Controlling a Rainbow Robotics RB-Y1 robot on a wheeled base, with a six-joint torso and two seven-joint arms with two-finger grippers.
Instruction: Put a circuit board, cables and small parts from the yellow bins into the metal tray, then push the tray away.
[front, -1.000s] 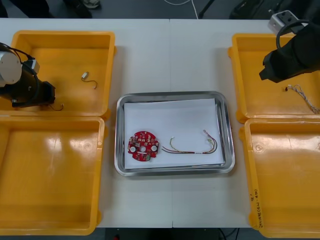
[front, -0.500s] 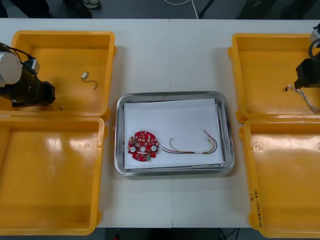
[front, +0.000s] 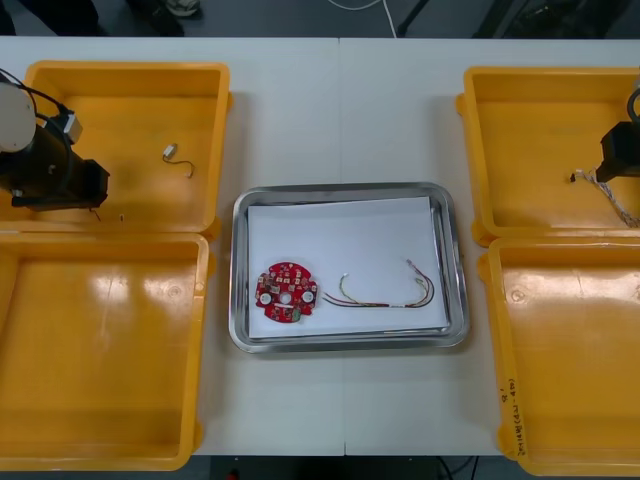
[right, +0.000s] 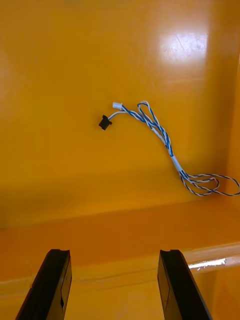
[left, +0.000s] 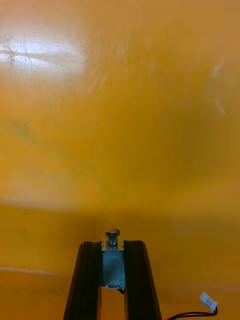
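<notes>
In the left wrist view my left gripper (left: 113, 252) is shut on a small metal part (left: 112, 260), its black wire (left: 197, 311) trailing beside the fingers. From the front, the left gripper (front: 92, 205) hangs over the far left yellow bin (front: 130, 75). My right gripper (right: 114, 256) is open over the far right bin (front: 540, 78), short of the twisted blue and white cable (right: 155, 127) (front: 610, 195). The metal tray (front: 340, 190) holds a red circuit board (front: 286, 292) and a red and yellow cable (front: 385, 292).
Another small metal part (front: 170, 152) with a wire lies in the far left bin. The near left bin (front: 100, 440) and near right bin (front: 570, 440) flank the tray. White paper lines the tray, bare at its far half.
My right arm swung to the right edge of the far right bin, above the blue and white cable. The left gripper closed on the small part.
</notes>
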